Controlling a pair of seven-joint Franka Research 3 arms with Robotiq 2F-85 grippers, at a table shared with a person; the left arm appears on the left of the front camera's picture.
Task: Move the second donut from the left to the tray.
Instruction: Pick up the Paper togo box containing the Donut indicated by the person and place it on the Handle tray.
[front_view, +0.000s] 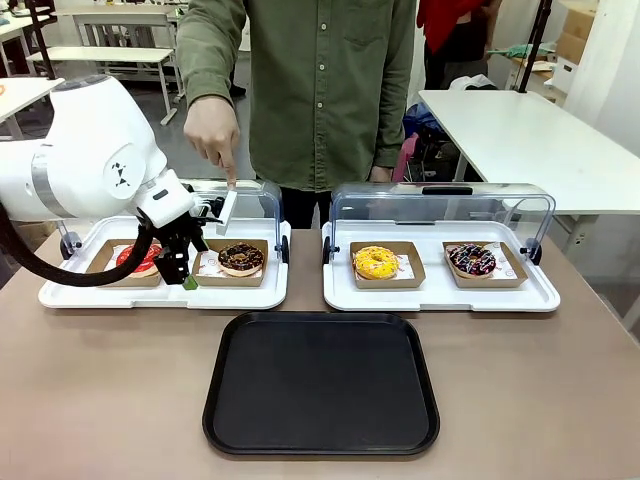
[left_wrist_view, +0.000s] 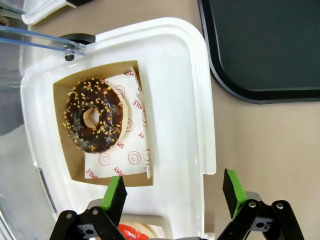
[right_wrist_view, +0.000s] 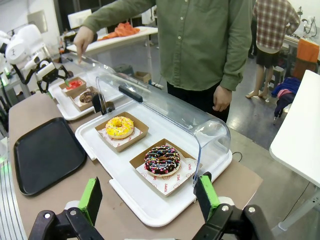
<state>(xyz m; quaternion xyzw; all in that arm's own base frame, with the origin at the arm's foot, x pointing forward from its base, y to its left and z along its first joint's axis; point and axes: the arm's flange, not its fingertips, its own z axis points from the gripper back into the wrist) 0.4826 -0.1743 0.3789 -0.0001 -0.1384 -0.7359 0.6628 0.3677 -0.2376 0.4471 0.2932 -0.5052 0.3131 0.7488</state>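
Nothing moved yet. Second donut from the left (left_wrist_view: 94, 121) sits in cardboard dish (left_wrist_view: 67, 90), near right edge of left white tray (left_wrist_view: 175, 100). Left gripper (left_wrist_view: 174, 182) spread wide, empty, over that tray's front edge. Right gripper (right_wrist_view: 150, 192) spread wide, empty. Black tray (front_view: 320, 385) bare at table's near edge. Left: grasp, lift, carry, place.

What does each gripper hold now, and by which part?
Nothing. The left gripper is open, short of the chocolate donut; the right gripper is open and empty.
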